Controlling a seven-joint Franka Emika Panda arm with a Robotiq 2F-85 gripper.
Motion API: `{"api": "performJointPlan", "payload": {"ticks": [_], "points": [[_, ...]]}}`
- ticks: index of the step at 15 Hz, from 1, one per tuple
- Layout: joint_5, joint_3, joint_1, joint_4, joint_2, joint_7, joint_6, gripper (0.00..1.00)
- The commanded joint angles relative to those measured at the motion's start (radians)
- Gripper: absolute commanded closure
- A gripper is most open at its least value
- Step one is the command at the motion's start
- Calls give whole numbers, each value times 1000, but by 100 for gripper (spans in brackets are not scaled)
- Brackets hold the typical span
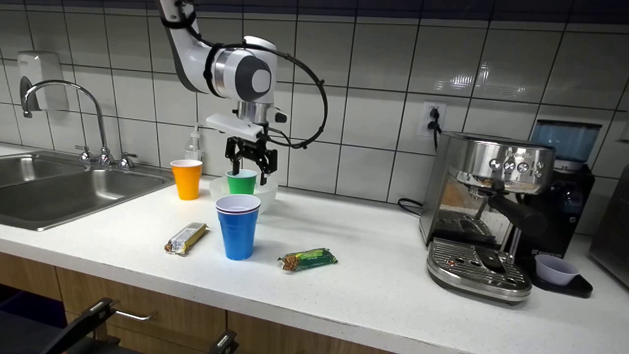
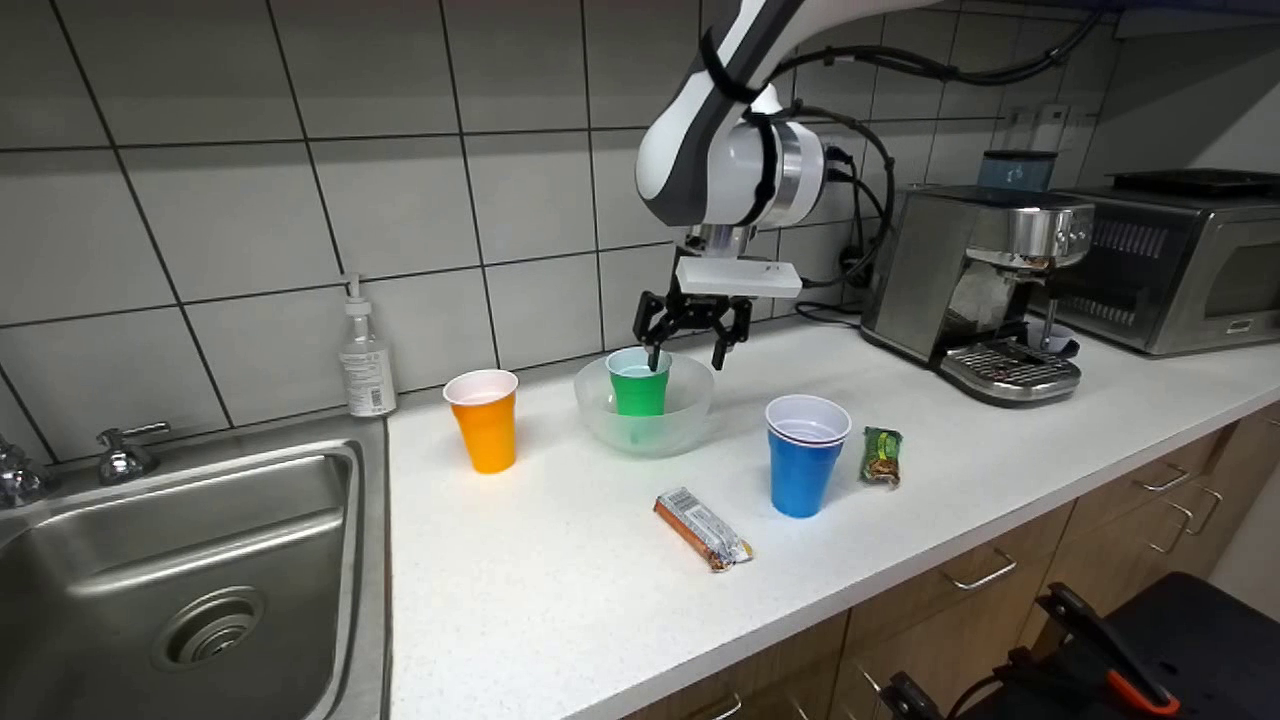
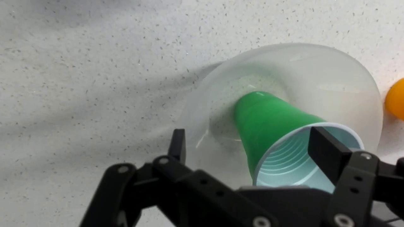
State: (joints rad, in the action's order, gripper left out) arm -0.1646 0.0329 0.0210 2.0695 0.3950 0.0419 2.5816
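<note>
**Spread jaws at the mouth of a green cup (image 1: 241,186) in a translucent bowl (image 1: 267,197)**

In an exterior view, wooden drawer fronts (image 1: 182,314) fill the lower left of the frame, in the foreground, beneath the white worktop (image 1: 373,255). Nearest on this surface, below the middle of the frame, lies a green-wrapped bar (image 1: 309,259). To its left stand nested blue cups (image 1: 239,233), upright, two rims visible; a pale-labelled bar (image 1: 186,238) lies farther left, apart from them. A steel espresso machine (image 1: 464,211) occupies the right of the frame.

Behind the blue cups, left of centre, the bowl rests on the worktop with the green cup upright inside it, as both exterior views show. The jaws point downward here, spread wide. In the wrist view, the jaw at the right of the frame overlaps the cup's pale mouth, while the opposite jaw appears outside the cup, by the bowl's left edge; whether the former dips below the rim cannot be told.

An orange cup (image 1: 186,182) stands upright just left of the bowl in the exterior view, with the sink (image 1: 73,201) at the left edge. Farthest back, a pump bottle (image 1: 193,149) stands before the tiled wall (image 1: 378,64).
</note>
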Motion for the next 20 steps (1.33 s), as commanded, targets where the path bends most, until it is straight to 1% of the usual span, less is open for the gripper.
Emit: {"api": "performJointPlan", "payload": {"ticks": [1,8,20], "points": [[-17,8,6,-44,28,54,12,0],[-10,-3,19,-60,26,132,11,0],[9,-20,49,-77,59,212,29,0]]}}
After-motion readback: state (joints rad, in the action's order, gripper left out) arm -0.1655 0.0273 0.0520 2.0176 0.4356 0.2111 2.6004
